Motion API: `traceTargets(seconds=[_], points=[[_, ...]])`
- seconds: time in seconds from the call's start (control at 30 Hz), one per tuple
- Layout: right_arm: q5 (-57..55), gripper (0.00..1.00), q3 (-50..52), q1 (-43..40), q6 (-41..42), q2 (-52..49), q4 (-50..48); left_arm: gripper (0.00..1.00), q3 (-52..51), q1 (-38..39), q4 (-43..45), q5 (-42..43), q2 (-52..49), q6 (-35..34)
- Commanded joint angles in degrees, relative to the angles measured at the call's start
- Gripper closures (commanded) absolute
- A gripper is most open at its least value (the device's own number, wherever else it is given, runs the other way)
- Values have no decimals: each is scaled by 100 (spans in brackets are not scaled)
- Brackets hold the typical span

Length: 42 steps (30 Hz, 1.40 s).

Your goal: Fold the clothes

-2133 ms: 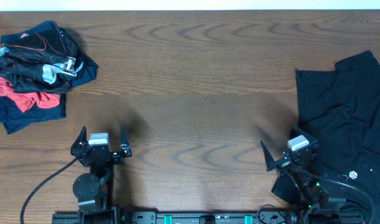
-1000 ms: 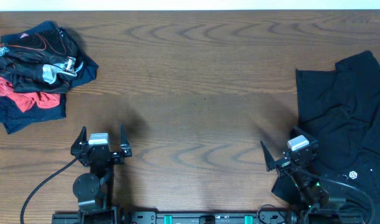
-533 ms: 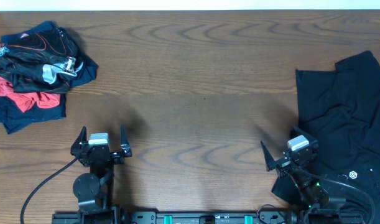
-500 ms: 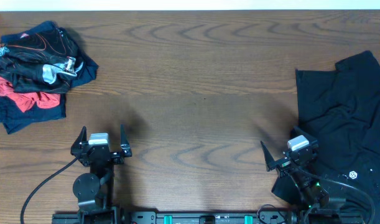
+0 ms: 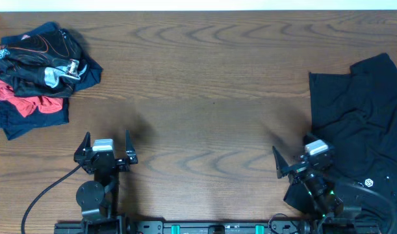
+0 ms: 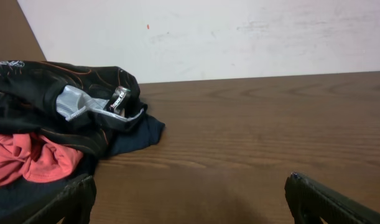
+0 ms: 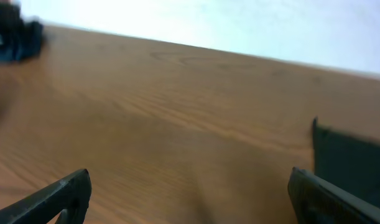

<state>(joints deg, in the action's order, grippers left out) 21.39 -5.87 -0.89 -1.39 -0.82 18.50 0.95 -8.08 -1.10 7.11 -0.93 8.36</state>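
Overhead cam question from tom: what are the two claws doing, and where's the laundry?

Reply from jo: Both are at the near edge of the desk (image 5: 204, 84), the left one still, the right one starting to turn. The left claw (image 5: 107, 136) has its jaws spread wide with nothing between them. Same for the right claw (image 5: 293, 148): wide open, holding nothing.

tom: And the clothes?

jo: The black T-shirt (image 5: 360, 110) lies crumpled just to the right of the right claw and runs on ahead of it. From above, that arm overlaps the shirt's near-left edge, but I can't tell if it actually touches the cloth. There's a small white logo (image 5: 369, 183) on the shirt, to the right of that claw and a bit behind it. The pile of clothes (image 5: 36, 71) (black, red and navy stuff bunched together) sits well ahead of the left claw and off to its left, nowhere near either claw.

tom: Do the wrist cams agree?

jo: Yep. On the left wrist, the left claw (image 6: 190, 180) frames bare wood, and the pile of clothes (image 6: 65, 118) sits ahead-left against the white wall (image 6: 239, 31). The right wrist is blurry. The right claw (image 7: 190, 177) gapes over wood there, with a dark corner of the black T-shirt (image 7: 351, 162) ahead-right.
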Motion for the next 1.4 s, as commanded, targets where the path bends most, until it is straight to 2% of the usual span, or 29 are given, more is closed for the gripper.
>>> traceTargets(seconds=[0.0, 0.13, 0.33, 0.5, 0.57, 0.77, 0.93, 1.1, 1.23, 1.37], points=[[-236, 1, 15, 72, 1840, 33, -11, 2, -72, 2, -227, 125, -11, -70], [15, 1, 13, 72, 2959, 33, 20, 2, -72, 2, -227, 125, -11, -70], [372, 1, 13, 72, 3300, 33, 17, 2, -72, 2, -227, 125, -11, -70], [1521, 1, -2, 74, 1755, 26, 81, 2, -72, 2, -216, 151, -11, -275], [1620, 1, -13, 74, 1711, -11, 105, 2, -72, 4, -184, 205, -11, -315], [1593, 1, -273, 72, 1423, -439, 122, 2, -39, 4, 216, 1049, -11, -308], [1003, 1, -1246, 72, 638, -1532, 918, 2, 210, 9, 105, 1047, -24, -330], [341, 1, -2730, 74, -17, -3156, 1967, 2, 612, 9, -376, 1049, -289, -332], [11, 1, -3939, 74, -240, -4476, 2741, 2, 1038, 9, -732, 1115, -846, -376], [-15, 1, -5077, 74, -254, -5783, 3421, 2, 1659, 9, -1029, 1217, -1884, -708]])
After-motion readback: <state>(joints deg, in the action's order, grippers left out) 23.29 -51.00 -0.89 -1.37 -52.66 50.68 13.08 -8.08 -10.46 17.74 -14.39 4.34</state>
